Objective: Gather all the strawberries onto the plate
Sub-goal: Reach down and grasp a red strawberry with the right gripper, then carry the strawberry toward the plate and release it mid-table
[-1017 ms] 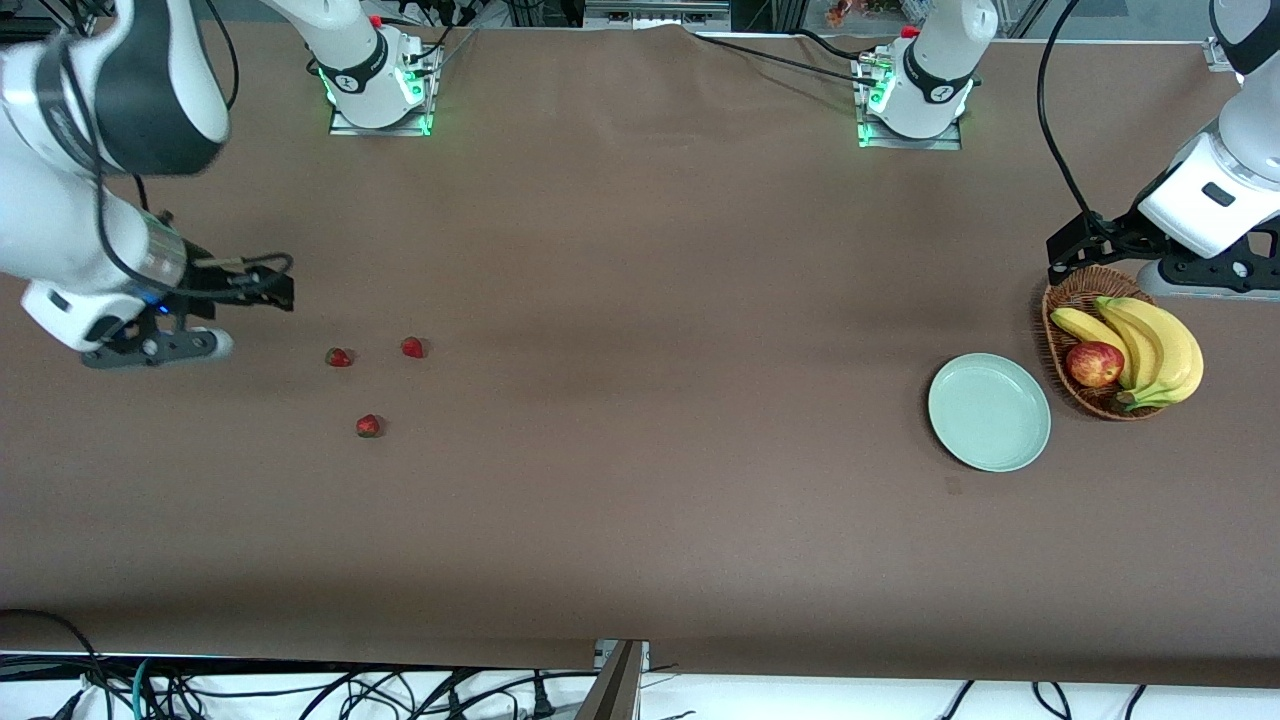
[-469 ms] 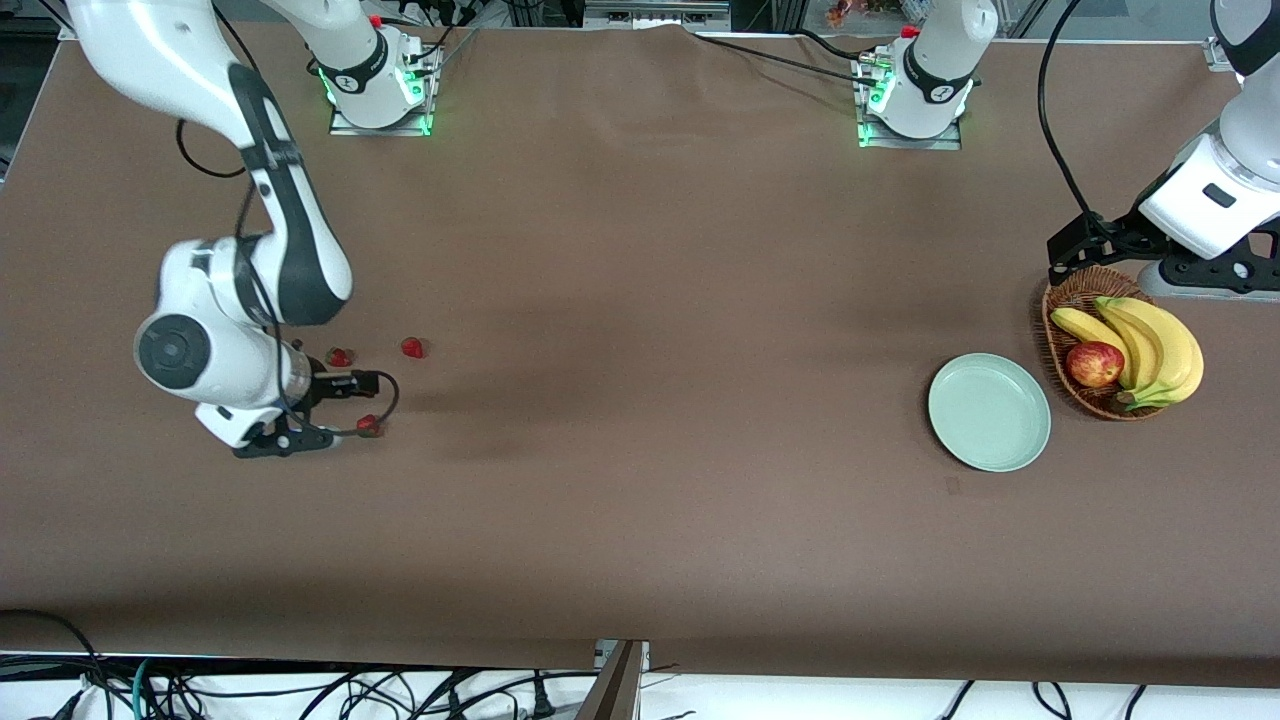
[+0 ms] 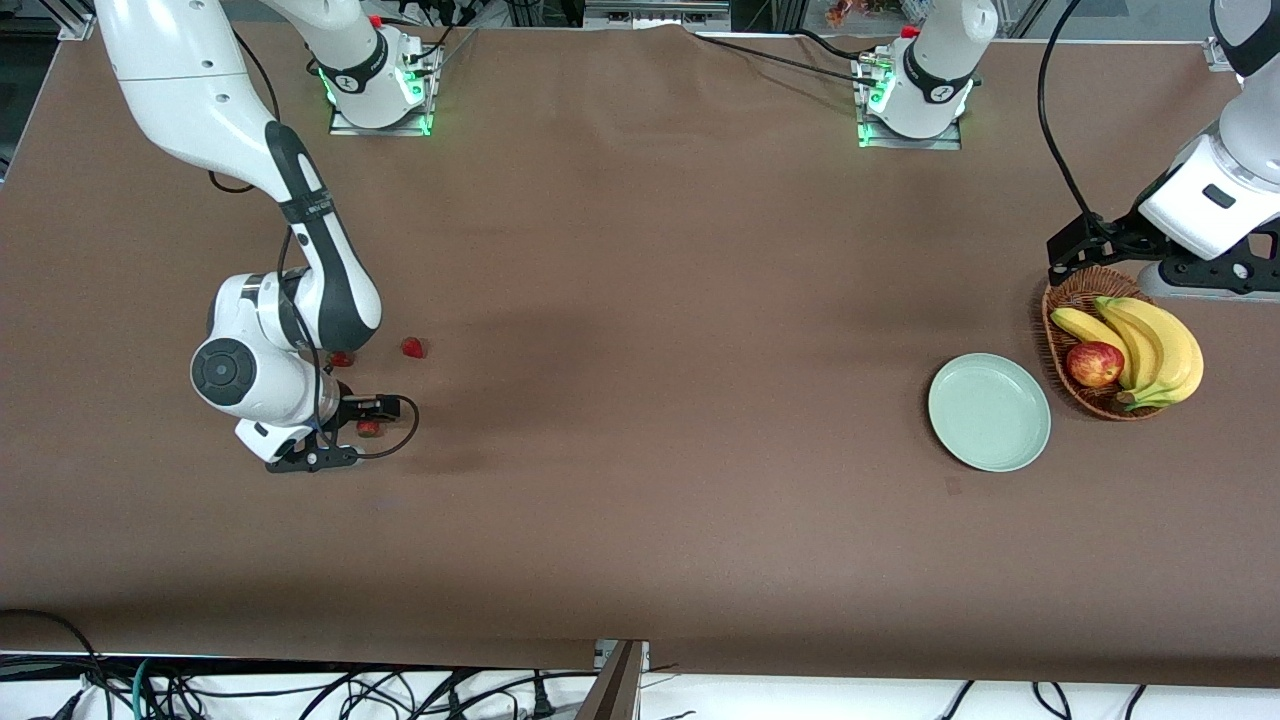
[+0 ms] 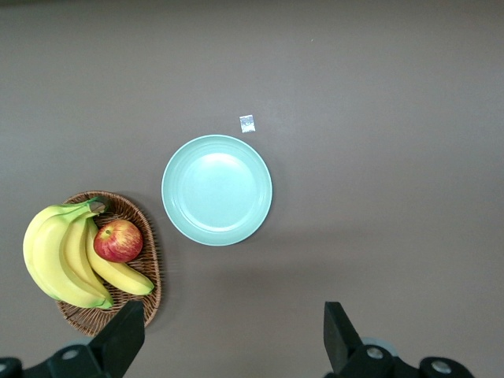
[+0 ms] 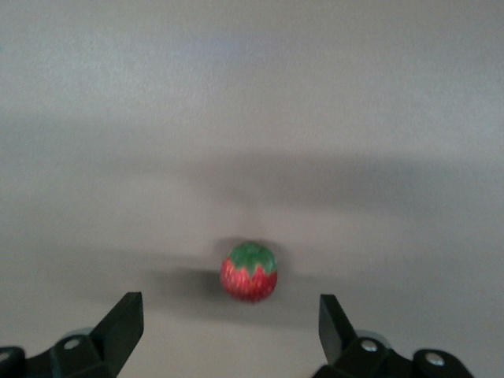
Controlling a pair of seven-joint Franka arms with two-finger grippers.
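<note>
Your right gripper (image 3: 345,432) sits low over the table toward the right arm's end, its fingers (image 5: 118,327) spread wide with the nearest strawberry (image 5: 249,272) lying on the cloth between them, untouched; that berry (image 3: 368,428) is the one of the three closest to the front edge; a second strawberry (image 3: 412,347) lies farther from the front camera, in the open; a third strawberry (image 3: 342,358) sits beside it, half hidden under the right arm's wrist; your plate (image 3: 989,411), pale mint green, lies toward the left arm's end of the table, well apart from all three berries; just beside it stands a wicker basket (image 3: 1066,300) holding bananas (image 3: 1150,345) and an apple (image 3: 1094,364); your left gripper (image 4: 228,346) waits high over that end near the basket, jaws spread.
</note>
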